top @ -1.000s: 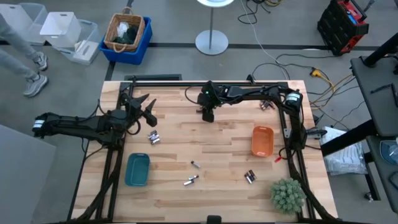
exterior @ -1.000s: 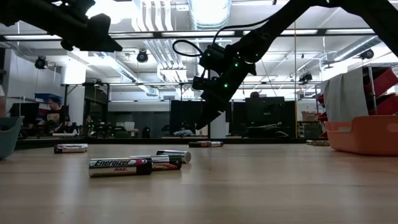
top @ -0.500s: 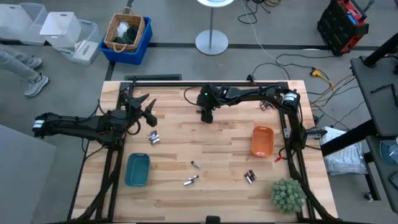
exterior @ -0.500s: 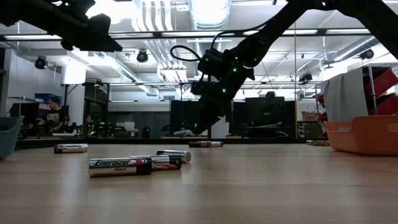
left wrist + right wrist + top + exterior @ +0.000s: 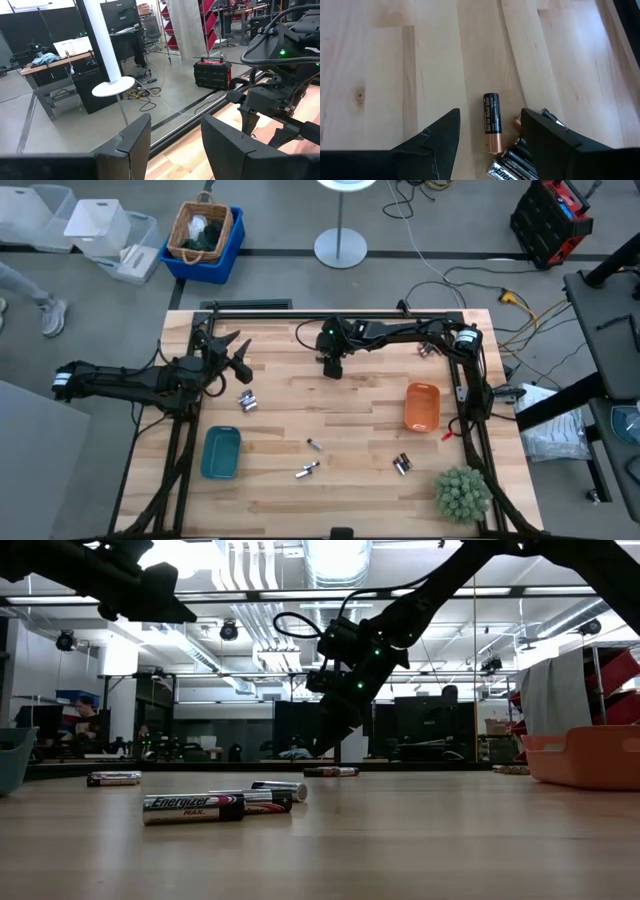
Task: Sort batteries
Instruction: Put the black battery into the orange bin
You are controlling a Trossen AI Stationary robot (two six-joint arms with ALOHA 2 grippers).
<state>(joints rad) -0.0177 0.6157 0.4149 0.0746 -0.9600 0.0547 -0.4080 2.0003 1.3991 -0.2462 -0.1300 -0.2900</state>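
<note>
Batteries lie scattered on the wooden table: a cluster (image 5: pixel 247 400) near my left gripper, a single one (image 5: pixel 313 445), a pair (image 5: pixel 306 471), a cluster (image 5: pixel 402 464) and more at the far right (image 5: pixel 430 348). My right gripper (image 5: pixel 334 366) hangs open, pointing down, over the far middle of the table. A black-and-copper battery (image 5: pixel 491 122) lies flat on the wood between and below its fingers (image 5: pixel 490 114), with more batteries (image 5: pixel 515 162) beside it. My left gripper (image 5: pixel 238 357) stands open and empty at the far left (image 5: pixel 175 120).
A teal tray (image 5: pixel 221 452) sits near left and an orange tray (image 5: pixel 422 406) at the right. A green plant (image 5: pixel 462 493) stands at the near right corner. Bare wood stretches across the table's middle.
My right gripper has shifted slightly toward the table's left above the far batteries, still open. A person beyond the table's far left has moved but is still partly in view.
</note>
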